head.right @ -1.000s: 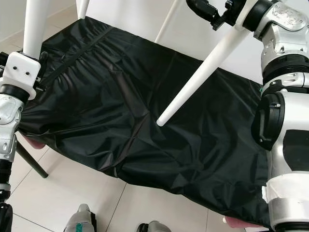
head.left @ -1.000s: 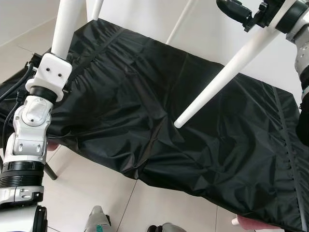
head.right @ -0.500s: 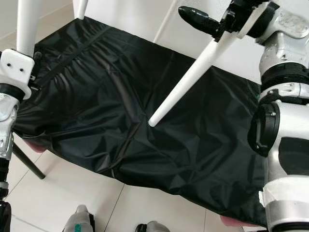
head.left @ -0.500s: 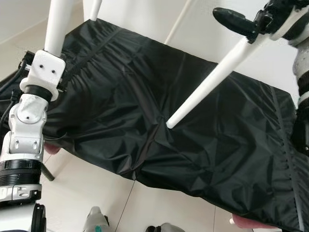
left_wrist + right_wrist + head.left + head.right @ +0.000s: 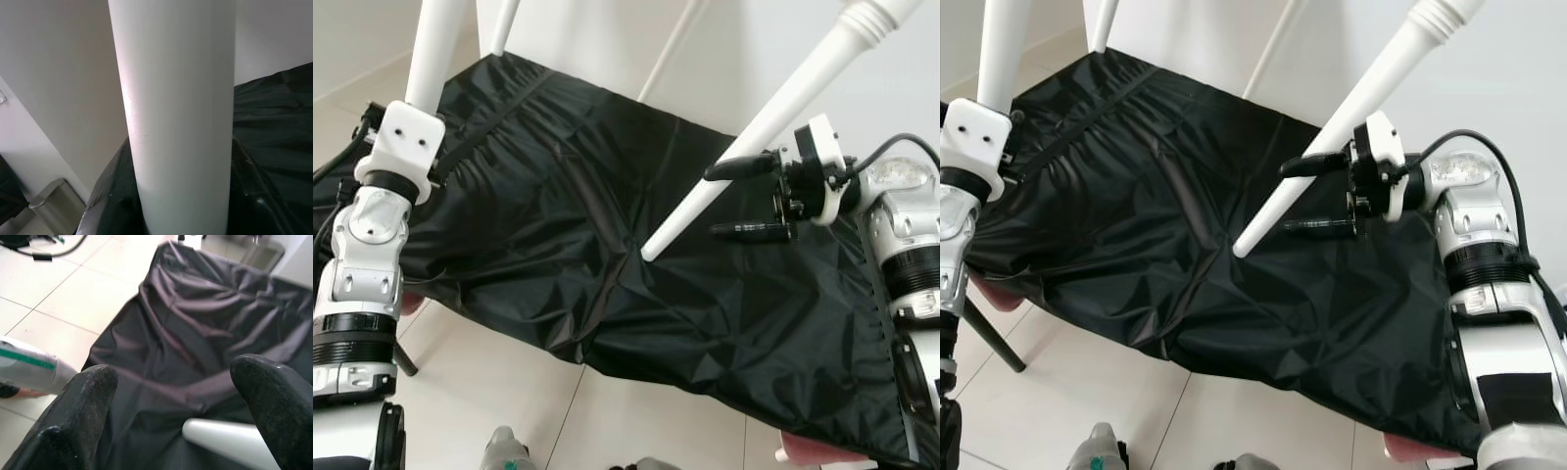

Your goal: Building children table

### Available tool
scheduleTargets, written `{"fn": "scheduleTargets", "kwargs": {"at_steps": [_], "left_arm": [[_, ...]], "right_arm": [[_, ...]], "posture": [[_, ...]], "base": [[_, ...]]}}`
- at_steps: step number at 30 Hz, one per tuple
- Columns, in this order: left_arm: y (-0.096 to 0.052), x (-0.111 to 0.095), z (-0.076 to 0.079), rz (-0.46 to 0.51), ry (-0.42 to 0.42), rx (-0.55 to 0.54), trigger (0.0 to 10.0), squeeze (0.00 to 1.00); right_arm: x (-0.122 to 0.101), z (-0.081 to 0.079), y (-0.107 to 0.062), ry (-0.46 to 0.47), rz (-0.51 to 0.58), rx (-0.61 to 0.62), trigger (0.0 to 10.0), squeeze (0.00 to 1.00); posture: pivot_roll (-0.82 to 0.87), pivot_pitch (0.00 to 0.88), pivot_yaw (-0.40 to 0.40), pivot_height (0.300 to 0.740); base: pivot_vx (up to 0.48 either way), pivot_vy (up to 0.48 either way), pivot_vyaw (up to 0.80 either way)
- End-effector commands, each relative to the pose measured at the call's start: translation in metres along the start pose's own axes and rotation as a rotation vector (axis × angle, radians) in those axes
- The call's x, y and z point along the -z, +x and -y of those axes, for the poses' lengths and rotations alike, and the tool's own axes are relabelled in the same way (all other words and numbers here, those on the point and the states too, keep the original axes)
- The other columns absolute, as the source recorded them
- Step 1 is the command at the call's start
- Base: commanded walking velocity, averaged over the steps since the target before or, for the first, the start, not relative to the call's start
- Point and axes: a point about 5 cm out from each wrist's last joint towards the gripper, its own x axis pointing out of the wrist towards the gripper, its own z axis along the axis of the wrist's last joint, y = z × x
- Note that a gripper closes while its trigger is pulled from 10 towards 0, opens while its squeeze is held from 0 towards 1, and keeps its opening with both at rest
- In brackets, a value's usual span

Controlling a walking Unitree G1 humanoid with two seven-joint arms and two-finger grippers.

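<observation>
A white table leg (image 5: 435,44) stands upright at the left, and my left gripper (image 5: 406,137) is shut on it; in the left wrist view the leg (image 5: 181,122) runs up the middle. A second white leg (image 5: 783,98) slants down over the black cloth (image 5: 558,225), its free end just above the cloth. My right gripper (image 5: 713,203) is open beside that lower end, one finger against the leg and one below it. In the right wrist view the leg's end (image 5: 220,440) lies between the fingers (image 5: 88,401).
Two thinner white legs (image 5: 671,44) rise at the back by the white wall. The cloth covers a low bench with pink edges (image 5: 803,452) and a dark leg (image 5: 403,357). White tiled floor (image 5: 489,382) lies in front, and a metal bin (image 5: 54,200) stands by the wall.
My right arm has come down from the upper part of the slanted leg to near its lower end, with its fingers open. The left arm keeps its hold.
</observation>
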Motion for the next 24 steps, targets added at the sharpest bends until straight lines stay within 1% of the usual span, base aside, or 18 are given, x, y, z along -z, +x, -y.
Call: {"fn": "scheduleTargets", "kwargs": {"at_steps": [1,2,4,6,7,9,10,12,13,15,16,17,18,19,21,22,23,24], "left_arm": [[0.007,-0.020,-0.009,0.079,0.062,-0.079,0.0,0.00],[0.007,-0.020,-0.009,0.079,0.062,-0.079,0.0,0.00],[0.010,-0.021,-0.009,0.084,0.062,-0.070,0.0,0.00],[0.012,-0.021,-0.008,0.087,0.059,-0.060,0.0,0.00],[0.013,-0.022,-0.007,0.087,0.056,-0.055,0.0,0.00],[0.013,-0.022,-0.007,0.087,0.056,-0.055,0.0,0.00],[0.015,-0.022,-0.005,0.088,0.056,-0.048,0.0,0.00],[0.018,-0.024,-0.004,0.096,0.051,-0.039,0.0,0.00],[0.019,-0.024,-0.003,0.097,0.052,-0.032,0.0,0.00],[0.022,-0.026,-0.002,0.101,0.050,-0.022,0.0,0.00],[0.022,-0.026,-0.002,0.101,0.050,-0.022,0.0,0.00],[0.022,-0.026,-0.001,0.102,0.050,-0.020,0.0,0.00],[0.023,-0.027,-0.001,0.105,0.049,-0.017,0.0,0.00],[0.023,-0.027,-0.001,0.105,0.049,-0.017,0.0,0.00],[0.024,-0.028,0.000,0.110,0.049,-0.012,0.0,0.00],[0.025,-0.029,0.000,0.111,0.048,-0.010,0.0,0.00],[0.025,-0.029,0.000,0.111,0.048,-0.010,0.0,0.00],[0.025,-0.029,0.001,0.113,0.047,-0.006,0.0,0.00]], "right_arm": [[0.011,-0.008,-0.015,0.051,-0.059,0.012,10.0,0.00],[0.011,-0.008,-0.015,0.051,-0.059,0.012,10.0,0.00],[0.038,-0.028,-0.041,0.170,-0.175,0.061,10.0,0.00],[0.053,-0.045,-0.058,0.254,-0.230,0.096,10.0,0.00],[0.057,-0.051,-0.063,0.286,-0.238,0.109,10.0,0.00],[0.057,-0.051,-0.063,0.286,-0.238,0.109,10.0,0.00],[0.061,-0.057,-0.068,0.321,-0.235,0.137,10.0,0.00],[0.065,-0.062,-0.073,0.328,-0.232,0.237,10.0,0.00],[0.065,-0.062,-0.073,0.331,-0.208,0.284,10.0,0.00],[0.055,-0.049,-0.062,0.306,-0.037,0.427,10.0,0.00],[0.055,-0.049,-0.062,0.306,-0.037,0.427,10.0,0.00],[0.052,-0.045,-0.058,0.308,0.021,0.466,10.0,0.00],[0.047,-0.038,-0.052,0.276,0.090,0.527,10.0,0.00],[0.047,-0.038,-0.052,0.276,0.090,0.527,10.0,0.00],[0.042,-0.030,-0.035,0.260,0.202,0.605,10.0,0.00],[0.040,-0.028,-0.029,0.260,0.237,0.629,10.0,0.00],[0.040,-0.028,-0.029,0.260,0.237,0.629,10.0,0.00],[0.041,-0.026,-0.020,0.270,0.279,0.660,10.0,0.00]], "posture": [[0.05,0.000,-0.159,0.740],[0.05,0.000,-0.159,0.740],[0.04,0.000,-0.148,0.740],[0.02,0.000,-0.133,0.740],[0.02,0.000,-0.133,0.740],[0.02,0.000,-0.133,0.740],[0.02,0.000,-0.124,0.740],[0.00,0.000,-0.111,0.740],[0.00,0.000,-0.102,0.740],[-0.01,0.000,-0.096,0.740],[-0.01,0.000,-0.096,0.740],[-0.01,0.000,-0.096,0.740],[0.00,0.000,-0.093,0.740],[0.00,0.000,-0.093,0.740],[0.00,0.000,-0.086,0.740],[0.00,0.000,-0.086,0.740],[0.00,0.000,-0.086,0.740],[0.00,0.000,-0.083,0.740]], "base": [[0.000,0.000,0.00],[0.000,0.000,0.00],[0.000,0.000,0.00],[0.000,0.000,0.00],[0.000,0.000,0.00],[0.000,0.000,0.00],[0.000,0.000,0.00],[0.000,0.000,0.00],[0.000,0.000,0.00],[0.000,0.000,0.00],[0.000,0.000,0.00],[0.000,0.000,0.00],[0.000,0.000,0.00],[0.000,0.000,0.00],[0.000,0.000,0.00],[0.000,0.000,0.00],[0.000,0.000,0.00],[0.000,0.000,0.00]]}}
